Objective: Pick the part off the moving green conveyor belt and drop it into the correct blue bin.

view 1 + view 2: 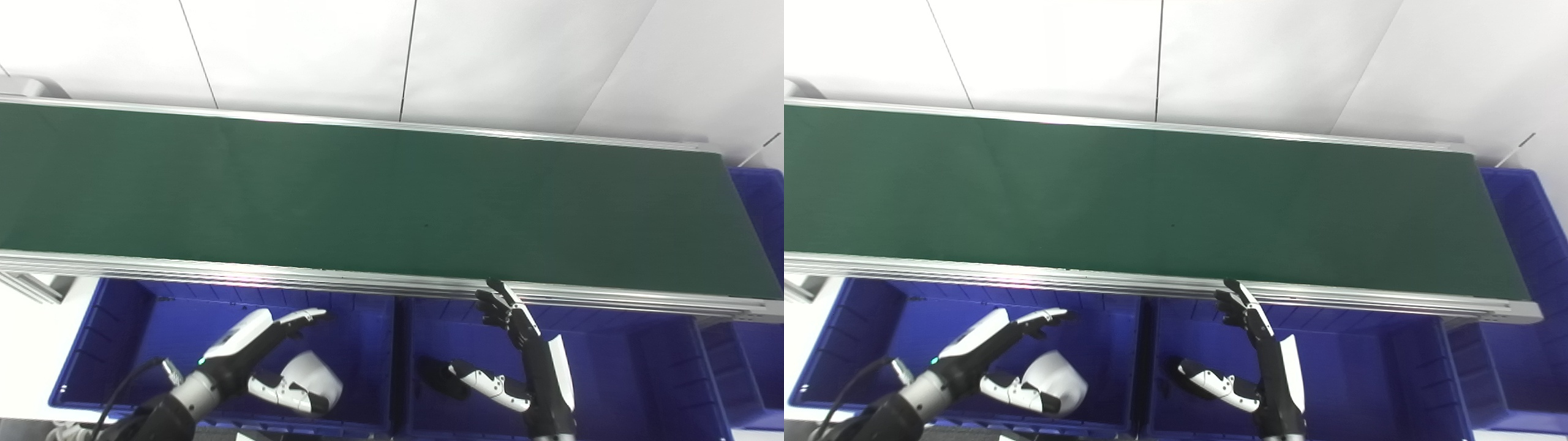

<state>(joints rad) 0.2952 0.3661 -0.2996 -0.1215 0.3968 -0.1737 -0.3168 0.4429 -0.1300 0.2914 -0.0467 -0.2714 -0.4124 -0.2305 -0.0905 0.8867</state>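
Left eye view shows my left hand (269, 352) low in the frame, over the left bin (110, 343), fingers spread and holding nothing; just beside its thumb, toward the lower middle of that bin, a white rounded part (315, 376) is falling, and I cannot tell whether the thumb touches it. From how it falls, I judge this is the part already dropped, since the belt (367, 196) carries nothing anywhere along its visible length. My right hand (520, 355) stands upright over the middle bin (625, 367), fingers apart and empty, fingertips (495, 286) reaching up near the belt's near rail (245, 269). I take that posture as waiting: raised close to the edge so a reach onto the belt is short when the next part comes. Both hands stay on the near side, which keeps the belt clear. A dark patch on the middle bin's floor by my right thumb looks like shadow, though I cannot be sure. The belt is a flat dark green band crossing the frame from left to right, framed by aluminium rails. A third bin (759, 208) sits at the far right, past the belt's end. Behind the belt, across the top of the frame, is a plain white panelled wall (306, 55) with thin dark seams.
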